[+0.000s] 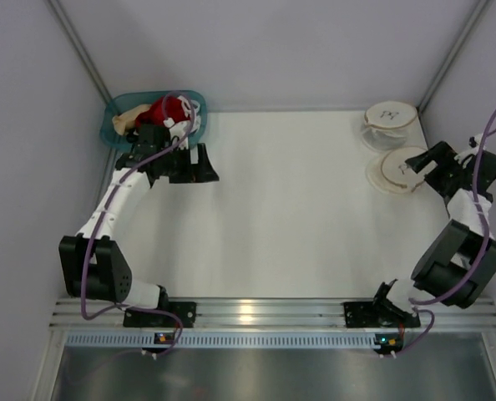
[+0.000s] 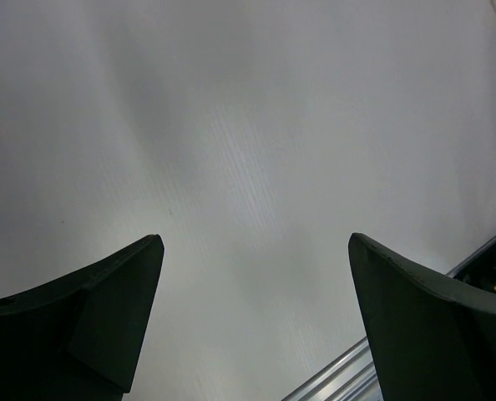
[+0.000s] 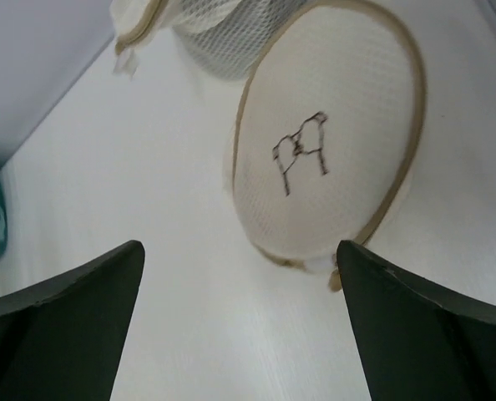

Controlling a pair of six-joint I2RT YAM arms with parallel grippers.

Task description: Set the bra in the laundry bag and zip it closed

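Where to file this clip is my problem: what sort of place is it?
Probably a robot lab cell: a white table, grey panels around it, a metal rail holding two arm bases.

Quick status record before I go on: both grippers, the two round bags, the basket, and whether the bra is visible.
left gripper: open, empty, over bare table near the teal basket
right gripper: open, empty, at the tan-rimmed bag
laundry bag: far right corner, beyond the tan-rimmed bag; zip state unclear
tan-rimmed bag: lying flat, dark mark on its lid
teal basket: far left corner, holding a red garment and a beige garment
bra: not made out in any view
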